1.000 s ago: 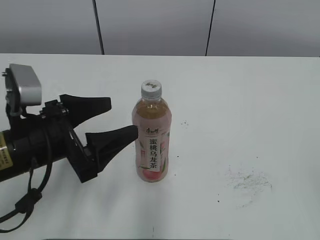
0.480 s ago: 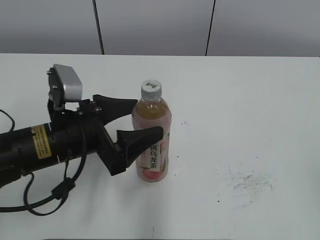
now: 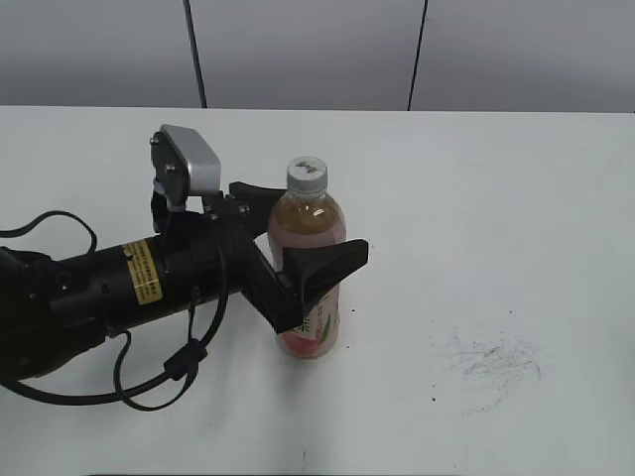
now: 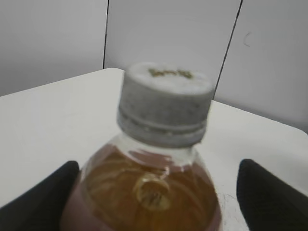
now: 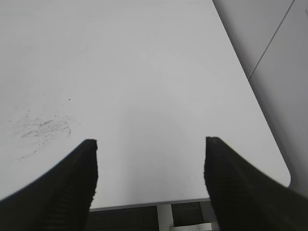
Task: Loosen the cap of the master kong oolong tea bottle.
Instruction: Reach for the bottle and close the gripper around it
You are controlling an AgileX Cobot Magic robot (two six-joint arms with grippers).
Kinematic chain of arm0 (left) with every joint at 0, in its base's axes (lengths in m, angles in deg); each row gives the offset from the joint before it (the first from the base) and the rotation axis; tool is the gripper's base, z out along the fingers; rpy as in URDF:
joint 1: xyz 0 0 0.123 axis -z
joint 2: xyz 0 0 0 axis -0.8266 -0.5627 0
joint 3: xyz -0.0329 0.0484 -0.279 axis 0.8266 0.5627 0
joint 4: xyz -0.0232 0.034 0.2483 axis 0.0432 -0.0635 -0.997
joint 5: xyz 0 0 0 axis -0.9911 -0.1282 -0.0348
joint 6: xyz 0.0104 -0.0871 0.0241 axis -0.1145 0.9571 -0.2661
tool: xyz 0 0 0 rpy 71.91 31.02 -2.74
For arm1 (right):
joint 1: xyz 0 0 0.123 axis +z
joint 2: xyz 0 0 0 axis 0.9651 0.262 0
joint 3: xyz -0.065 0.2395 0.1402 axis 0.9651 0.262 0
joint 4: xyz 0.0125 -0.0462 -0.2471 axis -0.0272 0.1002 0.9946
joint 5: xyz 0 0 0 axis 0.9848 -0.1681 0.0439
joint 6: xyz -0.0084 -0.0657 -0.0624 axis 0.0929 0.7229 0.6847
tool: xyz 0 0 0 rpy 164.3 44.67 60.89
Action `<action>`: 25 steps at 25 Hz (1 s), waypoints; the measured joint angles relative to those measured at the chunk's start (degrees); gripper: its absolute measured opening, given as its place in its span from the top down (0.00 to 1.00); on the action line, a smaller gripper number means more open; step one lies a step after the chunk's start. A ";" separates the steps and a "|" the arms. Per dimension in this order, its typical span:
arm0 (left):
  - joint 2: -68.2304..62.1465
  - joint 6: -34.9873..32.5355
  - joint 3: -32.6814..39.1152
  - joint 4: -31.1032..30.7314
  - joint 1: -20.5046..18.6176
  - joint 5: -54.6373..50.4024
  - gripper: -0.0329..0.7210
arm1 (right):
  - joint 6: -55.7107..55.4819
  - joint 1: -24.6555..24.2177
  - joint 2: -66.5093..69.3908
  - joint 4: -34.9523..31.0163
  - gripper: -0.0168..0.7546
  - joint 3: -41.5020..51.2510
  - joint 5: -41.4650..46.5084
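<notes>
- cap [image 3: 307, 173]: white-grey, a small dark mark on top, ribbed side.
- master kong oolong tea bottle [image 3: 309, 266]: clear plastic, amber tea inside; pink label with a white strip of dark characters.
- left gripper [image 3: 306, 236]: black fingers; black arm with a yellow sticker; silver-grey camera housing.
- right gripper [image 5: 150, 179]: black, finely ribbed fingers.
- table [image 3: 496, 218]: white, with a patch of grey scuff marks and a few dark specks.
- wall [image 3: 298, 50]: pale grey panels parted by dark seams.
</notes>
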 joint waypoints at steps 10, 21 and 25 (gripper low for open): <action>-0.24 -4.93 0.00 1.86 0.06 -1.72 0.35 | 0.00 0.00 0.00 0.00 0.30 0.00 0.00; -0.26 -5.23 0.00 1.87 0.06 -1.63 0.35 | 0.00 0.00 0.00 0.00 0.30 0.00 0.00; -0.26 -5.23 0.00 2.82 0.20 -1.63 0.35 | 0.00 0.00 0.00 0.00 0.30 0.00 0.00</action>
